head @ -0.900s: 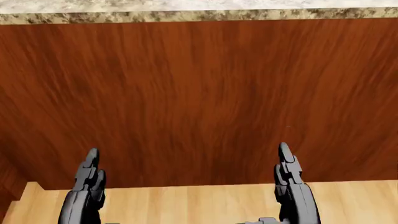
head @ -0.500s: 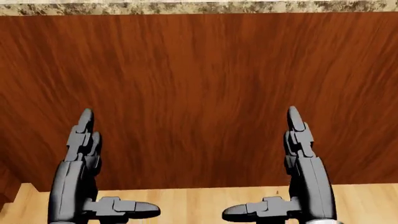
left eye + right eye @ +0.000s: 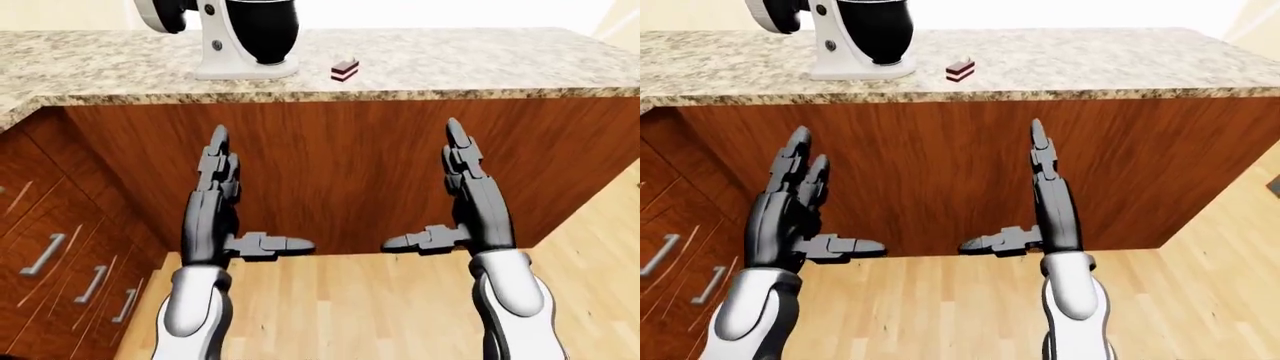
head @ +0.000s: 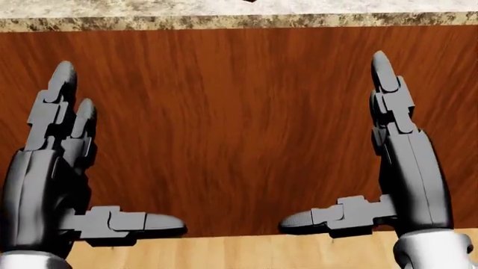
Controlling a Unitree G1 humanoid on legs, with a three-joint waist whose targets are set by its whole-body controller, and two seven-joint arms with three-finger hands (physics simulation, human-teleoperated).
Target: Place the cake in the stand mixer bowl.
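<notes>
Granite-speckled worktop (image 3: 450, 67) is being faced with the layered cake slice (image 3: 344, 70) ungrasped beside the black-bowled white stand mixer (image 3: 245, 37), while the left hand (image 3: 215, 206) and right hand (image 3: 470, 199) are being held empty, fingers spread.

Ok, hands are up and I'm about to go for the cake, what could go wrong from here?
1. Both hands, left hand and right hand, sit below the granite countertop edge; reaching straight ahead may hit the wood cabinet face.
2. The cake is small and near the counter edge; a clumsy approach could knock it off.
3. It lies close beside the stand mixer; a wide reach might bump it.
</notes>
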